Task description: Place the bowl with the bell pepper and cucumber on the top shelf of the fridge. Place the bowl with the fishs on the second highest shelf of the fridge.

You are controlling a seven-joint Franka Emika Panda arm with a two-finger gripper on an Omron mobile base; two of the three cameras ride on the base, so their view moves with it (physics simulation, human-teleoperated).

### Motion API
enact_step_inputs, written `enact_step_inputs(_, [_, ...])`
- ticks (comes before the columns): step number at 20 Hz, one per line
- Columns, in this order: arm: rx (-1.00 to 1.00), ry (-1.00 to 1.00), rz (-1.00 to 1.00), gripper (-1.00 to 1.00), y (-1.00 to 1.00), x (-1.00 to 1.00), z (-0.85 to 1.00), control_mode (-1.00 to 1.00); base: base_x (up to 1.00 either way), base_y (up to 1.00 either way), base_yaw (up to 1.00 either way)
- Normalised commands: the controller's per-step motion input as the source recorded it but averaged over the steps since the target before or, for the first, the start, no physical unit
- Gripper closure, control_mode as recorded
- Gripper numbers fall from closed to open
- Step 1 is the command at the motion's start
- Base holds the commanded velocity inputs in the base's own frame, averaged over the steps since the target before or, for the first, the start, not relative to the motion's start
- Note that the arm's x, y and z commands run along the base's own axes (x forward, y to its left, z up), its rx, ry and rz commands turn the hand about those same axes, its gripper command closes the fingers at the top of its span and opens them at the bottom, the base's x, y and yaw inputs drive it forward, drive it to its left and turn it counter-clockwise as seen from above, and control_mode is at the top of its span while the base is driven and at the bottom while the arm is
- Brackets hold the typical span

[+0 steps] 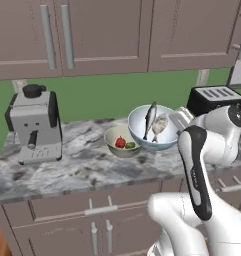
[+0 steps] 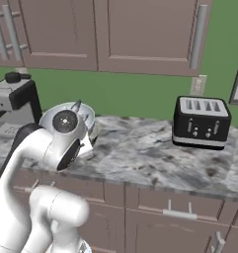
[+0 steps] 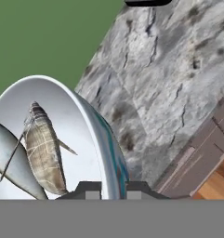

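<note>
Gripping the fish bowl (image 1: 153,128) by its rim, the nearly closed gripper (image 3: 110,189) pinches it above the counter (image 1: 82,165) in front of the vegetable bowl (image 1: 122,141); a thin-edge hold could tip, spilling fish.

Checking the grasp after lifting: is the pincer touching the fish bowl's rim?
Touching. The hand view shows the pincer shut astride the fish bowl rim, fingertips either side.

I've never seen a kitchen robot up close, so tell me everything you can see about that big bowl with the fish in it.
The large pale blue-white glossy bowl is held upright above the grey marbled counter, in front of a smaller cream bowl of vegetables. Two silvery fish lean inside it. The end effector is shut on its rim, one finger inside and one outside.
</note>
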Motion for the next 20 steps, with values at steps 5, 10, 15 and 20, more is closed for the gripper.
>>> enact_step_inputs(5, [0.0, 0.0, 0.0, 1.0, 0.0, 0.0, 0.0, 1.0, -0.71, 0.0, -0.02])
enact_step_inputs(10, [0.0, 0.0, 0.0, 1.0, 0.0, 0.0, 0.0, 1.0, -0.25, 0.0, -0.1])
enact_step_inputs(15, [0.0, 0.0, 0.0, 1.0, 0.0, 0.0, 0.0, 1.0, -0.04, 0.0, -0.28])
enact_step_inputs(20, [0.0, 0.0, 0.0, 1.0, 0.0, 0.0, 0.0, 1.0, 0.0, -0.17, -0.64])
